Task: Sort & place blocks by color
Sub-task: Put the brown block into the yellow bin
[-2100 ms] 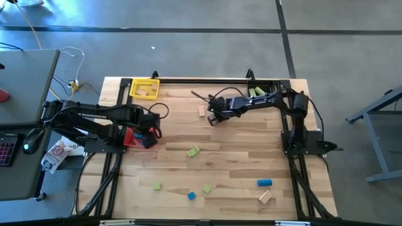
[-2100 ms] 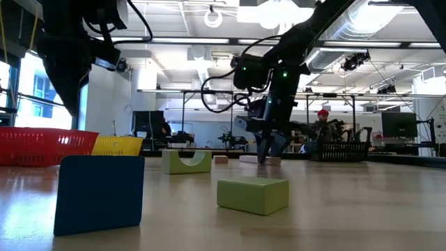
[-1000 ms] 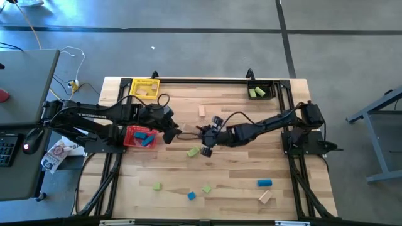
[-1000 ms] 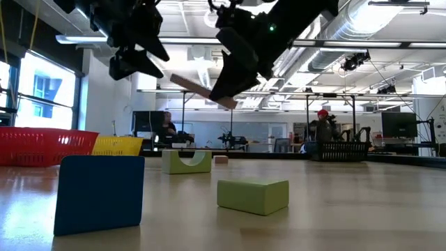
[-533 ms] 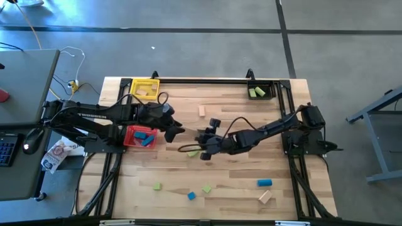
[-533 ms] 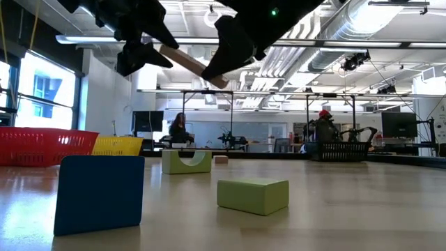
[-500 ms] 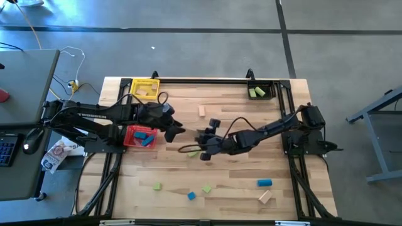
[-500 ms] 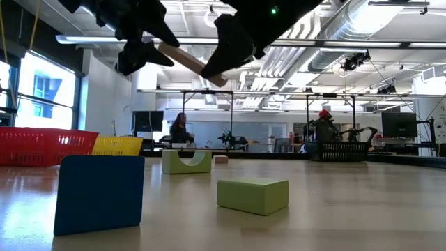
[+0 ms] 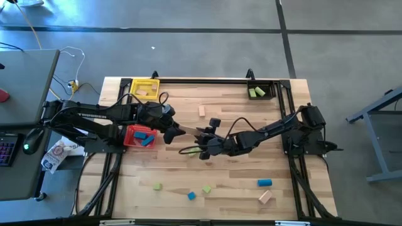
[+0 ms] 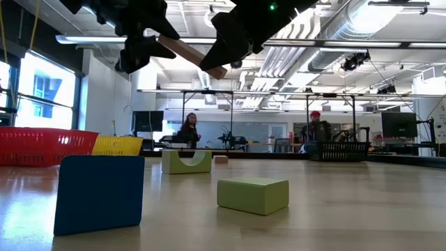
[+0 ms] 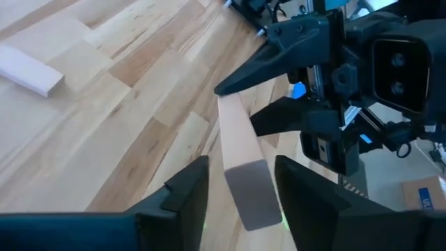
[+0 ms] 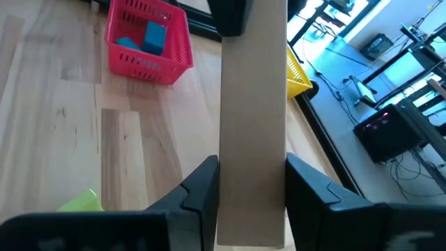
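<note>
Blocks are lying scattered across the worktop [image 9: 251, 169] while a tan bar [image 10: 191, 54] is hanging mid-frame above it, the right gripper [image 9: 200, 139] clamping one end and the left gripper [image 9: 174, 131] jaws straddling the other, apparently a handover needing a release.

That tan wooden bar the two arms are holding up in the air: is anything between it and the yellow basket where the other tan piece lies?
Yes, the left gripper. The tan bar hangs above the table between the left gripper and right gripper. The yellow basket sits at the table's far edge; the left gripper and its cable loop lie between. The red basket sits off to the side.
</note>
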Tool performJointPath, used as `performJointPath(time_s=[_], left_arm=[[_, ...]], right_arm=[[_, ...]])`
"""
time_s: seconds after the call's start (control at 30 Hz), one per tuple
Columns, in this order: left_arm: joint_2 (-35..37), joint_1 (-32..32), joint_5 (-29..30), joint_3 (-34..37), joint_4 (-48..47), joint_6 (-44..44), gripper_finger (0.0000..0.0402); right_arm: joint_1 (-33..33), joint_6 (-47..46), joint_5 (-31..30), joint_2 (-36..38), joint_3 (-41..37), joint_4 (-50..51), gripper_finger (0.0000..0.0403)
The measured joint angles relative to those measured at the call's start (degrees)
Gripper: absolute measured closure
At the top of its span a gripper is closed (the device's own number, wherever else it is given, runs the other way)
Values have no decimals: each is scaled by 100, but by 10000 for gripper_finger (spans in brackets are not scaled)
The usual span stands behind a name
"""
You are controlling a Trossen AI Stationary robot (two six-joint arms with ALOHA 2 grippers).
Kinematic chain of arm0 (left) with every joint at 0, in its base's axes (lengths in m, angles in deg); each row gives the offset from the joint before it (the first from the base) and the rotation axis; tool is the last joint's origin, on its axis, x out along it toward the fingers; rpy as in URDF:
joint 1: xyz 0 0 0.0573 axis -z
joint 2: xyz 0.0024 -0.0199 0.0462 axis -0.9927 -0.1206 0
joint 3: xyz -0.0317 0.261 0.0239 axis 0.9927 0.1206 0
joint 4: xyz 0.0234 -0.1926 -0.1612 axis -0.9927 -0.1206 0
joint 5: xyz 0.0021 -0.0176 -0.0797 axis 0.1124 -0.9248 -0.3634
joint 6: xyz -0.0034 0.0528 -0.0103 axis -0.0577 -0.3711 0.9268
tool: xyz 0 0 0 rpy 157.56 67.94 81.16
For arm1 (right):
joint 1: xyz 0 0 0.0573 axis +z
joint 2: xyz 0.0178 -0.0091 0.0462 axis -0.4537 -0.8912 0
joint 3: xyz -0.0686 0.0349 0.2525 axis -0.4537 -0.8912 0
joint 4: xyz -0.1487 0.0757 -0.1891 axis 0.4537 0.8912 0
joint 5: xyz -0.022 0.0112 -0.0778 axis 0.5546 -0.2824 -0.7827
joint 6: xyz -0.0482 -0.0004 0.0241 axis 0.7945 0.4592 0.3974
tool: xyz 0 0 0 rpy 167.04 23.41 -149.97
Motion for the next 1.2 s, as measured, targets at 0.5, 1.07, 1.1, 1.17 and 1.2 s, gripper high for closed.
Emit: performJointPath(time_s=[0.5,1.07,1.1,1.17,1.2], left_arm=[[-2,-2,14,9,117,-222,344],[-2,4,136,9,-11,-760,350],[-2,4,134,9,-13,-793,350],[-2,4,139,7,-15,-886,352],[-2,4,143,7,-16,-910,353]], right_arm=[[2,52,24,3,0,15,295],[0,-293,142,7,0,13,271],[0,-322,164,7,0,13,265],[0,-376,195,7,4,13,248],[2,-405,196,7,4,13,239]])
